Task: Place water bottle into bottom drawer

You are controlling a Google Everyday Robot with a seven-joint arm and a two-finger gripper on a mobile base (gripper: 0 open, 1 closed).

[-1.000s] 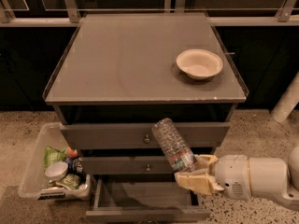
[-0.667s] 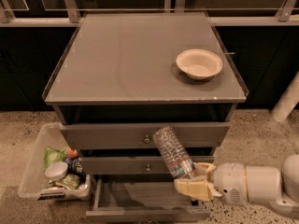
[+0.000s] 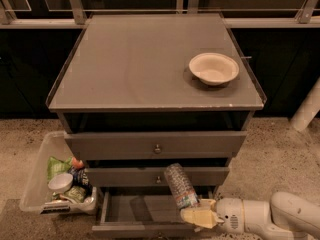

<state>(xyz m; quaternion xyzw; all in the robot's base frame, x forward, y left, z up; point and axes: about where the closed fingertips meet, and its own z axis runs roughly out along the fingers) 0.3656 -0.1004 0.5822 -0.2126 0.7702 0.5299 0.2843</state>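
The water bottle (image 3: 180, 185) is a clear crinkled plastic bottle, tilted with its base up and left. It hangs over the right part of the bottom drawer (image 3: 127, 210), which is pulled out and shows a shallow grey tray. My gripper (image 3: 199, 213), with pale yellow fingers (image 3: 196, 218), is shut on the bottle's lower end, which hides the cap. The white arm (image 3: 270, 218) reaches in from the lower right. The bottle overlaps the front of the middle drawer (image 3: 155, 176).
A white bowl (image 3: 213, 68) sits on the cabinet top (image 3: 135, 64) at the right. The top drawer (image 3: 155, 145) is slightly out. A clear bin (image 3: 40, 176) with packets and a cup stands on the floor at the left. A white pole (image 3: 307, 106) stands at the right.
The gripper and the bottle have moved down and slightly left, from in front of the upper drawers to just over the open bottom drawer. The arm has dropped lower in view.
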